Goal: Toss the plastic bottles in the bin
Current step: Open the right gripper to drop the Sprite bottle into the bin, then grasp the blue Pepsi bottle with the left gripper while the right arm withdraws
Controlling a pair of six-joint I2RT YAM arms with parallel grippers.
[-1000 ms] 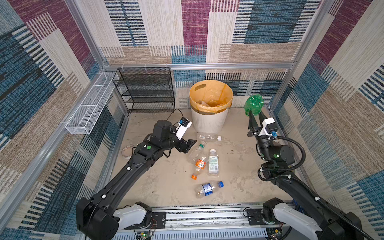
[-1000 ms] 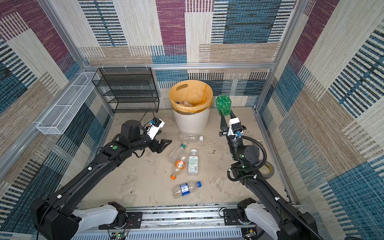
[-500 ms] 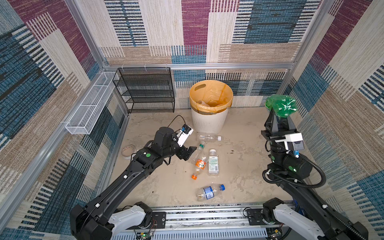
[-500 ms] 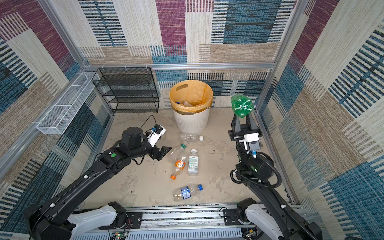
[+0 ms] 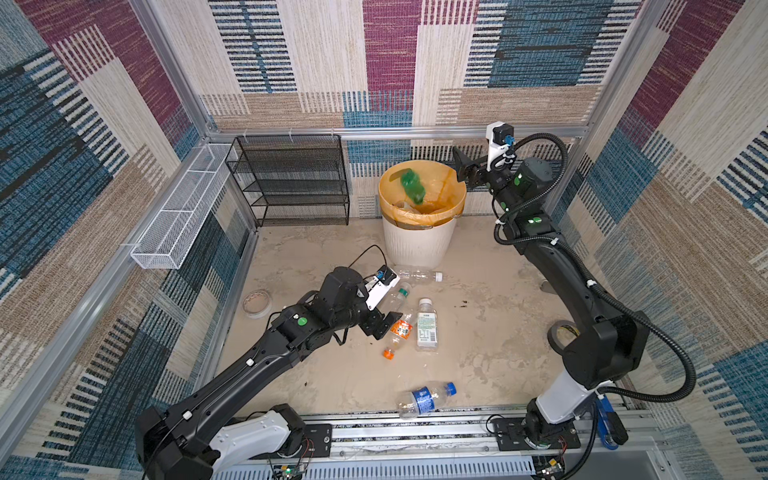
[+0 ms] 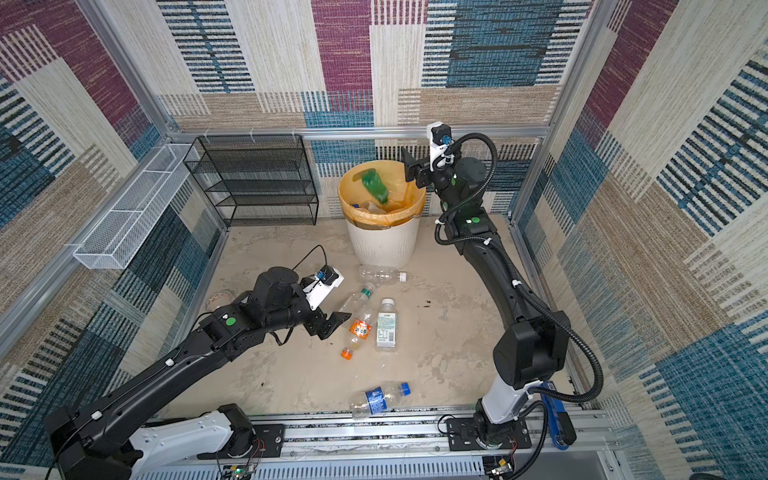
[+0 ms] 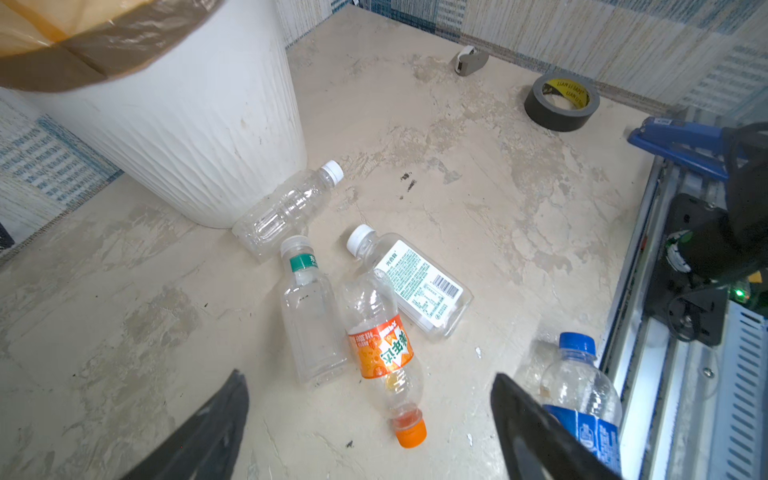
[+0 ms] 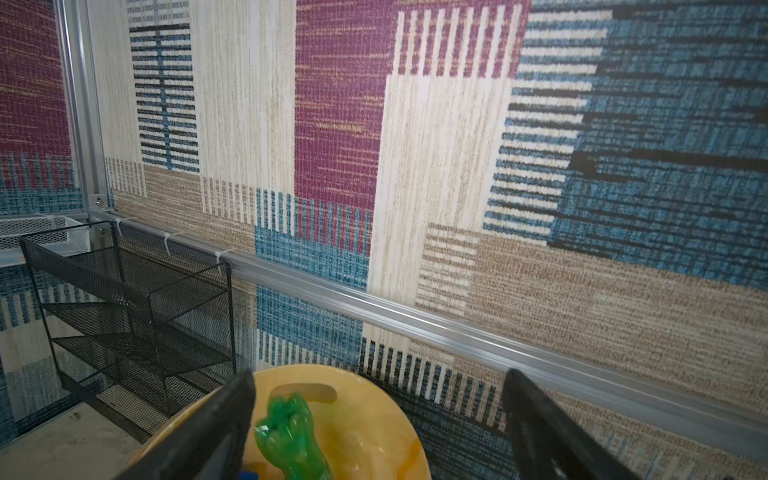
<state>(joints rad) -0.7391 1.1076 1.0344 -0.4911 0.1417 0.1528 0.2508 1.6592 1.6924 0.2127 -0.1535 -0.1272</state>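
Drop step in hand: green bottle (image 5: 412, 187) is falling, blurred, within the bin (image 5: 415, 245) mouth; right gripper (image 5: 462, 168) fingers are gaping wide, empty, beside the rim. Left gripper (image 5: 381, 325) fingers are hanging wide, empty, by the orange-label bottle (image 5: 401, 330); next grasp needs descent, neighbouring bottles (image 7: 309, 307) crowding, counter (image 5: 478, 353) open elsewhere

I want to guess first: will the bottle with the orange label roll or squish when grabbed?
The orange-label bottle looks nearly empty, so probably light. Round and lying on its side, it may roll if nudged. Its thin clear plastic would likely dent.
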